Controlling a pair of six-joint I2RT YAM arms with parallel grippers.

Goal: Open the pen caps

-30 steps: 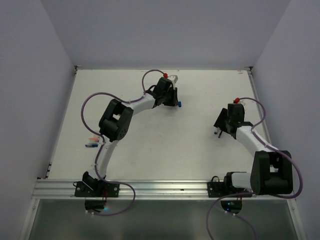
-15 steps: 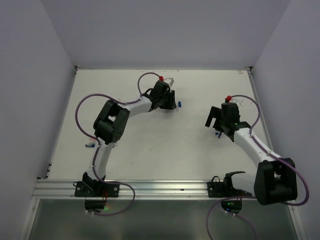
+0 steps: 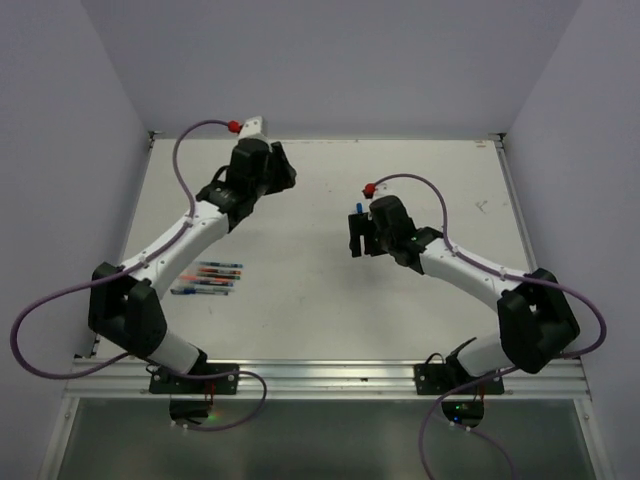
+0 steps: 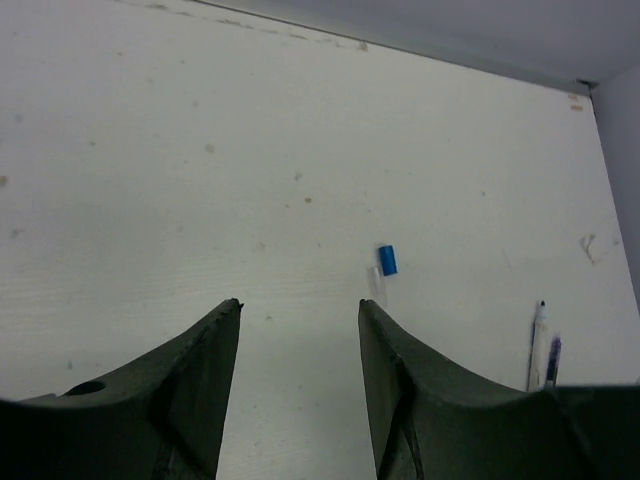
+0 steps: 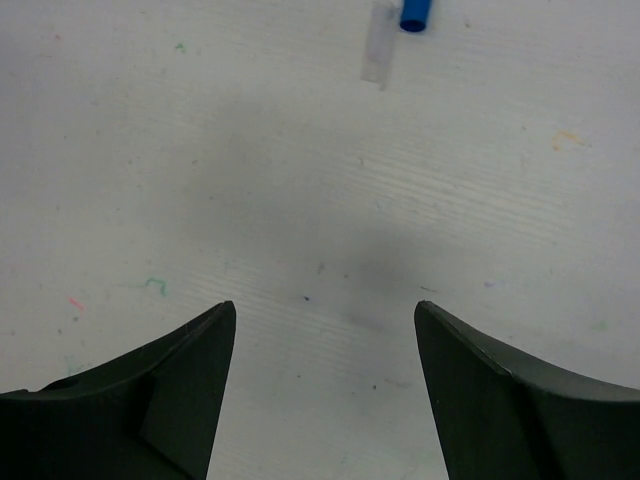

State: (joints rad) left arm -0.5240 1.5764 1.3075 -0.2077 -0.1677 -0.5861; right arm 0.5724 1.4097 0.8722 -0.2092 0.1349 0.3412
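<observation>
White table (image 3: 320, 300), scuffed, with small specks and faint coloured marks in both wrist views. Pale grey-lilac walls (image 3: 320, 60) close it in on three sides. A metal rail (image 3: 300, 378) along the near edge carries both arm bases. The blue cap (image 4: 387, 260) lies loose on the table, mid-far area, near the right gripper in the top view. A clear pale piece (image 4: 375, 285) sits just beside it; can't tell if they touch. Left gripper (image 4: 300, 305) is released, jaws apart, nothing between, over the far-left table. Right gripper (image 5: 325, 310) is also parted and empty, with the blue cap ahead of it. A row of pens (image 3: 208, 280) lies at the table's left, well apart from the cap. Two more pens (image 4: 540, 345) show at the right of the left wrist view.
</observation>
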